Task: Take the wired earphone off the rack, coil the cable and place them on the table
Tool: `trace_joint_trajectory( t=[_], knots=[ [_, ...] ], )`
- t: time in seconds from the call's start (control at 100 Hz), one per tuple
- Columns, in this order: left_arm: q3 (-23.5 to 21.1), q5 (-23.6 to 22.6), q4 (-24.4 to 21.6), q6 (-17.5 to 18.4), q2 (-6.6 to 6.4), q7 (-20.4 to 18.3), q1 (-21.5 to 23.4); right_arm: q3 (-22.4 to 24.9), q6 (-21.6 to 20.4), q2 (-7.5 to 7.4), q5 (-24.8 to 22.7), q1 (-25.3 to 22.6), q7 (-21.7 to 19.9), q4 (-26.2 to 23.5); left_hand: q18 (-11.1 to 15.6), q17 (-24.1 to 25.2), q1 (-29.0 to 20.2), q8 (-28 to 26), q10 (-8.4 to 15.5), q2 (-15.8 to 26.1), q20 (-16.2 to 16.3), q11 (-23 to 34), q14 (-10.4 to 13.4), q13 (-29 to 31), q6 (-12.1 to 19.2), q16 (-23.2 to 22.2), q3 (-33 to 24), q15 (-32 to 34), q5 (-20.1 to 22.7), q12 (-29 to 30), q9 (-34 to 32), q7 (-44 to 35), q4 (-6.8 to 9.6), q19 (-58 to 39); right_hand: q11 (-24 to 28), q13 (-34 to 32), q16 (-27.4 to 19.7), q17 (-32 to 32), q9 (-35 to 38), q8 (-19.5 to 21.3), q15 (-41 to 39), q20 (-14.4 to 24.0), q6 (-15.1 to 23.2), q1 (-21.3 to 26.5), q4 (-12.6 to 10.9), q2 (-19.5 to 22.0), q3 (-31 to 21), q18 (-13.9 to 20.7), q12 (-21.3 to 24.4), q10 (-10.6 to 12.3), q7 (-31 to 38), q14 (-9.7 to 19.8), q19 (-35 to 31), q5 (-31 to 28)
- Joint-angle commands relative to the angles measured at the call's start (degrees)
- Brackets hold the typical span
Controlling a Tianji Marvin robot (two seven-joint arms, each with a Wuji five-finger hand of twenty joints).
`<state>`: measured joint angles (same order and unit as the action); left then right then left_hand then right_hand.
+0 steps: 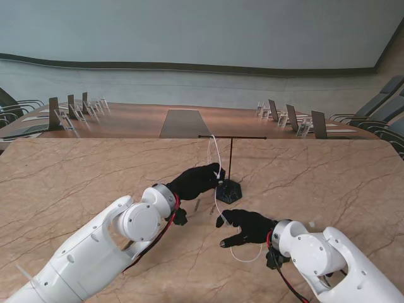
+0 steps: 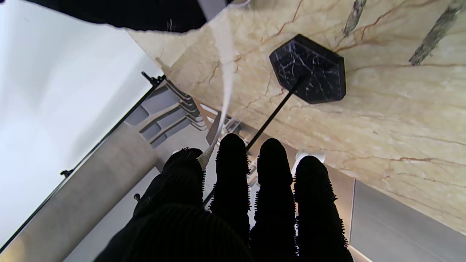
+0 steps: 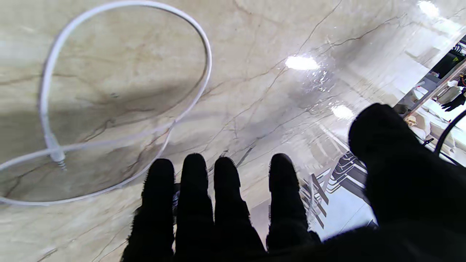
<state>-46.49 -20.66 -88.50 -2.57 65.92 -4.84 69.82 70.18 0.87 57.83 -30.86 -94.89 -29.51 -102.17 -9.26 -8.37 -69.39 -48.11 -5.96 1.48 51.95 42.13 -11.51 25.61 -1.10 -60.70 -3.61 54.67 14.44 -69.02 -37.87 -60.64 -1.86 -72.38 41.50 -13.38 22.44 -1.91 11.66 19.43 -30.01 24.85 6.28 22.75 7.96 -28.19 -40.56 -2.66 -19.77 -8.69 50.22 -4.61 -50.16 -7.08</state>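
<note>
- Marble-look table (image 1: 76, 183) with brown veins carries everything; a thin black T-shaped rack (image 1: 230, 165) on a dark hexagonal base stands about mid-table, toward the far edge.
- White earphone cable (image 1: 215, 158) hangs off the rack's crossbar, runs down past the base and ends in a loose loop on the table just beside the right hand.
- Left hand (image 1: 197, 180), black-gloved, sits right up against the rack base. Wrist view shows the cable (image 2: 225, 87) pinched between thumb and first finger, so it's gripping the cable.
- Right hand (image 1: 245, 227) hovers above the table near the loop, fingers spread, holding nothing. Its wrist view shows the loop and the metal plug (image 3: 58, 158) lying on the marble beside the fingertips.
- Rows of chairs (image 1: 69, 108) and a long wooden desk sit beyond the table's far edge.
- Earbuds themselves: can't make them out. The left hand covers part of the cable near the base.
</note>
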Motion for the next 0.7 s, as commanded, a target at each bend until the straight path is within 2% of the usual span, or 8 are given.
trace_joint_trajectory(
  t=[0.0, 0.07, 0.12, 0.18, 0.29, 0.35, 0.41, 0.69],
  knots=[
    [0.1, -0.5, -0.9, -0.1, -0.21, -0.7, 1.0, 0.7, 0.7, -0.13, 1.3, -1.1, 0.4, -0.6, -0.9, -0.2, -4.6, -1.4, 1.0, -0.7, -0.4, 0.9, -0.1, 1.2, 3.0, 0.3, -1.7, 1.1, 1.9, 0.0, -1.6, -2.1, 0.99, -2.4, -4.2, 3.3, -2.2, 2.2, -1.9, -3.3, 3.4, -1.5, -0.6, -3.4, -0.7, 0.1, 2.3, 4.6, 2.2, 1.4, -3.7, 3.2, 4.4, 2.1],
    [0.1, -0.9, -1.3, 0.1, -0.53, -1.5, 1.3, 1.8, 1.0, -0.08, 1.2, -1.8, 0.5, -0.9, -0.7, -0.1, -4.6, -2.0, 1.4, -0.5, -0.6, 0.8, 0.2, 1.3, 3.7, 0.5, -1.8, 0.8, 2.2, 0.2, -1.7, -2.4, 0.87, -2.2, -9.6, 5.7, -4.4, 4.0, -1.7, -6.3, 6.7, -2.7, -1.1, -4.9, -1.0, 2.1, 4.8, 8.0, 4.2, 1.9, -9.9, 5.8, 7.7, 2.3],
    [0.1, -1.0, -1.7, 0.1, -0.74, -2.0, 1.5, 2.7, 0.9, 0.0, 1.1, -2.2, 0.7, -1.1, -0.8, 0.0, -4.6, -2.2, 1.5, -0.4, -0.7, 0.6, 0.1, 1.3, 3.9, 0.7, -1.7, 0.6, 2.4, 0.4, -1.8, -2.3, 0.72, -2.1, -11.4, 5.6, -6.4, 4.6, -1.7, -6.4, 9.6, -3.5, -1.2, -5.1, -1.4, 3.8, 7.2, 9.6, 4.7, 2.3, -12.6, 6.9, 8.9, 2.4],
    [0.0, -1.2, -2.0, 0.0, -0.92, -2.5, 1.8, 3.8, 1.2, 0.14, 1.5, -2.9, 1.1, -1.5, -0.8, 0.0, -4.6, -2.4, 1.4, -0.5, -0.8, 0.5, 0.0, 1.4, 4.1, 0.8, -1.7, 0.5, 2.7, 0.5, -2.1, -2.4, 0.72, -2.1, -17.4, 5.6, -8.6, 4.9, -1.5, -6.4, 13.4, -4.9, -1.2, -6.6, -1.8, 7.0, 10.6, 11.0, 7.0, 3.1, -16.5, 8.0, 10.9, 2.5],
    [0.0, -1.4, -2.5, -0.2, -1.16, -3.1, 2.3, 5.6, 1.6, 0.42, 3.4, -3.6, 1.7, -2.0, -0.7, -0.4, -4.6, -2.7, 1.3, -0.4, -0.8, 0.4, -0.3, 1.8, 4.2, 0.6, -1.7, 0.9, 2.8, 0.6, -2.3, -2.2, 0.64, -2.5, -18.9, 5.8, -10.0, 5.0, -1.7, -4.8, 16.3, -5.7, -1.5, -9.3, -2.5, 11.9, 15.0, 12.0, 7.3, 3.4, -19.3, 9.0, 12.9, 2.8],
    [-0.1, -1.7, -2.7, -0.4, -1.28, -3.2, 2.7, 6.2, 1.4, 0.67, 5.0, -3.6, 2.5, -1.8, -0.5, -0.8, -4.6, -2.8, 1.2, -0.3, -0.4, 0.4, -0.6, 1.9, 4.1, 0.2, -1.7, 1.7, 2.7, 0.9, -2.3, -2.0, 0.64, -3.1, -16.8, 5.8, -9.9, 4.9, -1.4, -4.2, 16.2, -5.6, -1.5, -9.8, -2.9, 12.7, 15.4, 12.2, 6.3, 3.1, -19.8, 9.1, 12.8, 2.6],
    [-0.2, -2.1, -2.9, -0.5, -1.39, -3.2, 3.1, 6.7, 1.4, 0.74, 6.0, -3.4, 2.5, -1.8, -0.3, -0.8, -4.6, -3.0, 1.0, 0.0, -0.1, 0.7, -0.5, 1.8, 3.6, -0.1, -1.8, 2.4, 2.2, 1.1, -1.9, -1.9, 0.66, -3.5, -21.1, 5.9, -10.7, 4.8, -1.6, -3.7, 18.0, -6.0, -1.6, -11.8, -3.0, 14.6, 15.6, 12.4, 8.3, 3.7, -22.1, 9.4, 14.0, 2.6],
    [-0.9, -3.2, -3.9, -0.7, -1.98, -4.0, 5.2, 6.9, 0.5, 1.01, 9.4, -0.5, 2.7, -0.8, 0.1, -0.5, -4.6, -3.3, 1.0, -0.1, 0.4, 2.1, -0.3, 1.6, 3.2, -0.5, -1.8, 3.1, 1.6, 2.0, -1.4, -1.9, 0.77, -3.5, -23.7, 6.3, -11.2, 4.8, -1.8, -2.8, 19.9, -6.5, -3.1, -17.0, -3.1, 18.7, 15.0, 12.9, 9.2, 3.4, -24.5, 9.0, 15.3, 2.6]
  ],
)
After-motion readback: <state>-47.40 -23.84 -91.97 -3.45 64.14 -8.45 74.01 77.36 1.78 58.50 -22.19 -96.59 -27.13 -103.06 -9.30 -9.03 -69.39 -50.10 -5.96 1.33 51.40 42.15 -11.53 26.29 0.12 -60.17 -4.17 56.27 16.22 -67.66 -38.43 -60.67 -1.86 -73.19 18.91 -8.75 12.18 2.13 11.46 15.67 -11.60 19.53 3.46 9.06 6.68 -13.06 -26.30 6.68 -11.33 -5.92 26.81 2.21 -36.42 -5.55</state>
